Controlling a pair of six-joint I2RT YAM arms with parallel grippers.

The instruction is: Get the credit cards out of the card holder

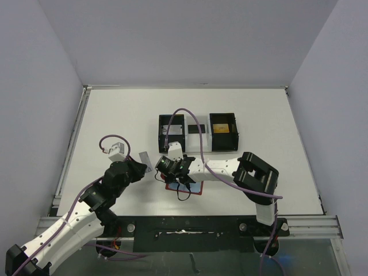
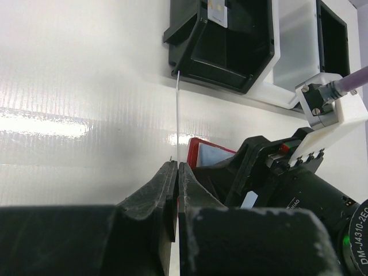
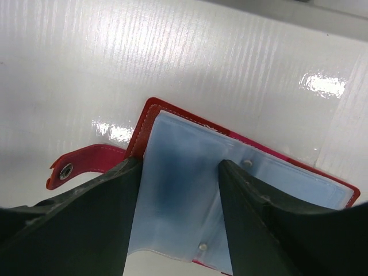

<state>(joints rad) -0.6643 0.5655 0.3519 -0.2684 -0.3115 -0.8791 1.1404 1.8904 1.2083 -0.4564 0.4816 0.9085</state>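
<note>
Both busy: left end effector clenched on a credit card, right end effector spread over the card holder

The left gripper pinches a thin credit card edge-on, red card holder just beyond.

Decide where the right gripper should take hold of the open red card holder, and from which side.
Probably the blue-grey sleeve, from above: the card holder lies open and flat on the table, and the open right gripper straddles that sleeve.
</note>
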